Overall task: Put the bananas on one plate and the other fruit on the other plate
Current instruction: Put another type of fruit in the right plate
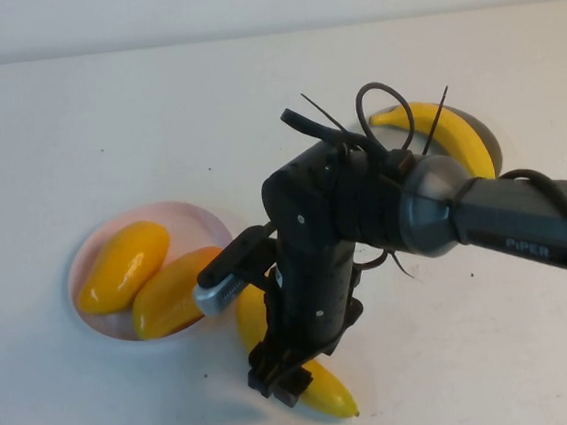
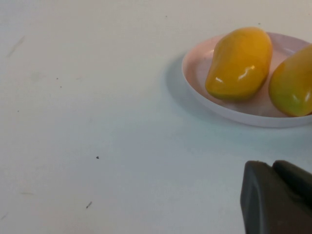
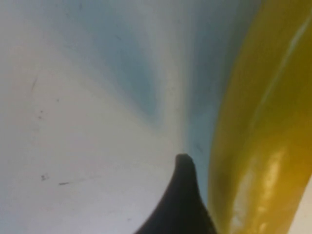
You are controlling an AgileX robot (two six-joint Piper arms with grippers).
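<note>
Two mangoes settled on the pink plate [image 1: 209, 220] at left of the frame: yellow mango [image 1: 121, 266] and blushed mango [image 1: 174, 291] side by side, touching. One banana [image 1: 447, 132] up on the grey-blue plate [image 1: 495, 147] at upper right, half hidden behind the arm. Second banana [image 1: 326, 389] loose on the worktop [image 1: 75, 132] at lower centre, just beside the pink plate. Right gripper [image 1: 279, 372] down low right over that banana, jaws spread wide, not yet closed on anything; one dark fingertip [image 3: 181, 204] close alongside the yellow skin in the right wrist view. Left gripper [image 2: 278, 200] parked off at the lower left, jaws shut and empty, looking across at the mangoes.

Risks from here, by the look of it: smooth curved skin, so an off-centre pinch likely to let the fruit swivel or squirt out. Long carry to the far plate too, and a long fruit set down beside another could roll off the rim.
</note>
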